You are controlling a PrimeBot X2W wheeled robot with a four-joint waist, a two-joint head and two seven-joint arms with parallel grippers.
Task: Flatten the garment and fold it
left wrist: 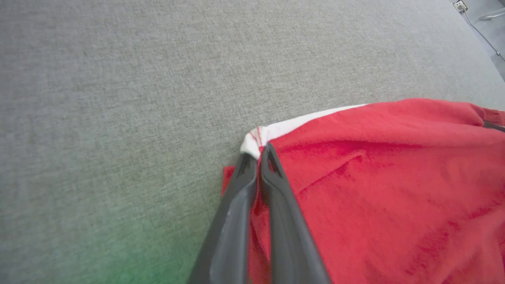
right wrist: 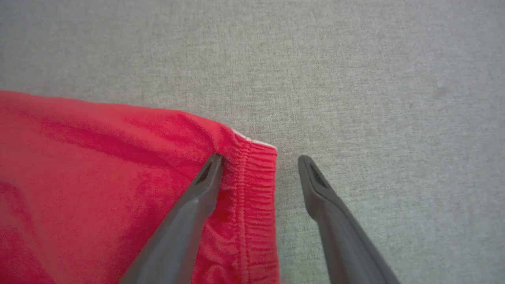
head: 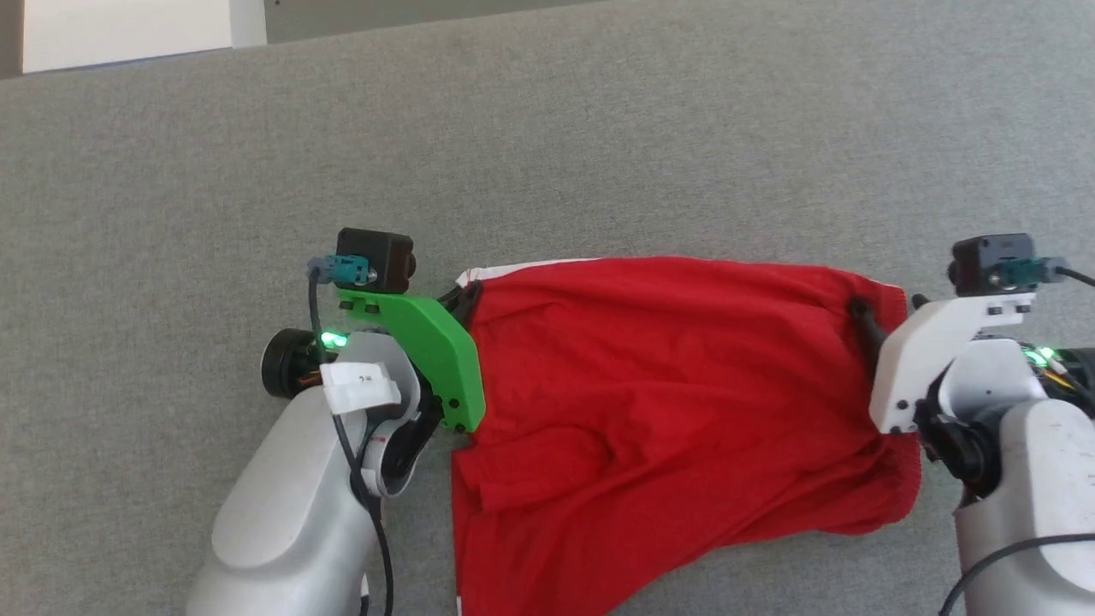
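Observation:
The garment, bright red shorts with white trim, lies spread and wrinkled across the grey surface between my two arms. My left gripper is shut on the garment's white-trimmed left corner, its two dark fingers pressed together with red fabric between them. In the head view that gripper sits at the garment's upper left edge. My right gripper stands open and straddles the gathered elastic waistband: one finger rests on the red cloth, the other on the bare grey surface. In the head view it meets the garment's right edge.
Grey fabric surface stretches far beyond the garment on all sides. A pale floor strip shows past its far left edge. A cable and wall socket lie at the far corner in the left wrist view.

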